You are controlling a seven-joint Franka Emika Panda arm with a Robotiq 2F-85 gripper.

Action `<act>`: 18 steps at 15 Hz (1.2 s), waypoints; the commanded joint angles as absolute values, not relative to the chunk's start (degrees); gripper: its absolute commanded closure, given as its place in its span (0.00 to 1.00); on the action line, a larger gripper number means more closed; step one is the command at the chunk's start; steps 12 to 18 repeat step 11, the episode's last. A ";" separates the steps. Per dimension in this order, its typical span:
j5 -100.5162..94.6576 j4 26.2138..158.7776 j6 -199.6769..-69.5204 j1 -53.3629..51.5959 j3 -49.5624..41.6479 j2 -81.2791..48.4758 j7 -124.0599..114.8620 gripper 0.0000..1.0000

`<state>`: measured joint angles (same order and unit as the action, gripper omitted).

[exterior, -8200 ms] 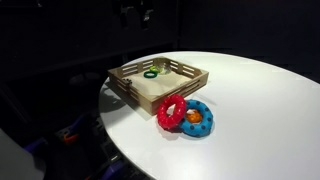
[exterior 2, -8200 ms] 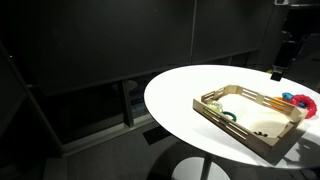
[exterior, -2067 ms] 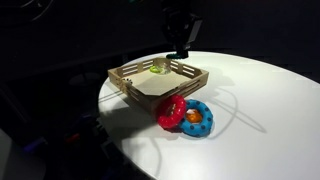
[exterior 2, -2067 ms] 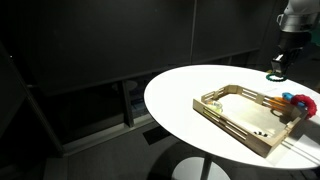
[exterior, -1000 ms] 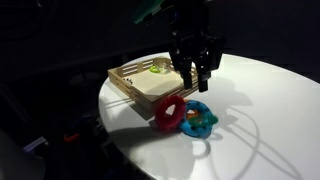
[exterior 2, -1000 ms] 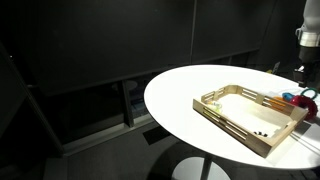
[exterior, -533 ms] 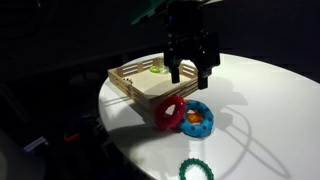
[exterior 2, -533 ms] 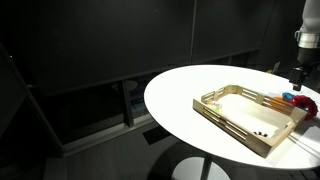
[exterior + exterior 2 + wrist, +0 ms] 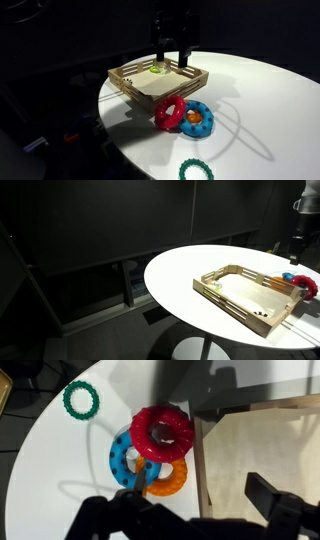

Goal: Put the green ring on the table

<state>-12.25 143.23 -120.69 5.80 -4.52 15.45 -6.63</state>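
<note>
Hovering above the wooden tray, your gripper had its fingers spread wide with nothing between them. Green ring lay flat on the table near the rim, well apart from the gripper and outside the tray. Red ring overlapped the blue ring, just beside the tray. In the wrist view the green ring sat on bare tabletop, apart from the red ring, and dark fingers showed at the bottom edge.
</note>
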 commanded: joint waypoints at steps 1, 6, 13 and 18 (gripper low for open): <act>-8.24 140.22 -113.57 4.52 -4.30 18.96 -1.90 0.00; -5.56 136.88 -108.59 3.31 -4.23 22.15 0.71 0.00; -6.25 137.53 -109.80 3.57 -3.81 22.19 -0.47 0.00; -6.25 137.53 -109.80 3.57 -3.81 22.19 -0.47 0.00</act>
